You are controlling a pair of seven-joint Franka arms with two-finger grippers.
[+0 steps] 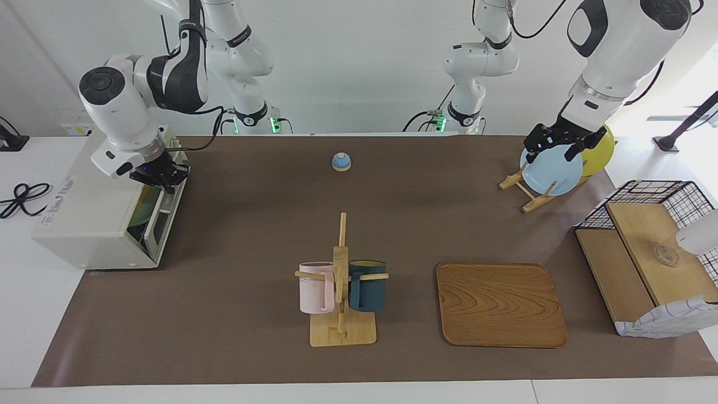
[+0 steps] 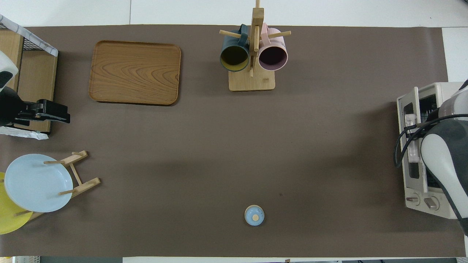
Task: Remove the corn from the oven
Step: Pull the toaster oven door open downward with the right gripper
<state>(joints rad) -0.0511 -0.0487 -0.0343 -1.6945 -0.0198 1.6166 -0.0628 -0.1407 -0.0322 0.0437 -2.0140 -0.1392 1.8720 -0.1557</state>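
The right gripper (image 1: pixel 159 175), jaws clamped on the silver bar handle of the boxy off-white oven (image 1: pixel 95 224), swings the door ajar; the left gripper (image 1: pixel 555 147), jaws apart, waits beside the plates.

Both arms are glossy white, built of rounded segments with dark grey joint bands and round dark end caps. Black cables loop along them. Each ends in a black pincer, and green lights glow at the bases.

- Wooden tray (image 1: pixel 501 303) far from the robots.
- Mug rack (image 1: pixel 342 292) beside it, holding pink mug (image 1: pixel 315 287) and dark mug (image 1: pixel 367 284).
- Small blue bell (image 1: pixel 341 161) near the robots.
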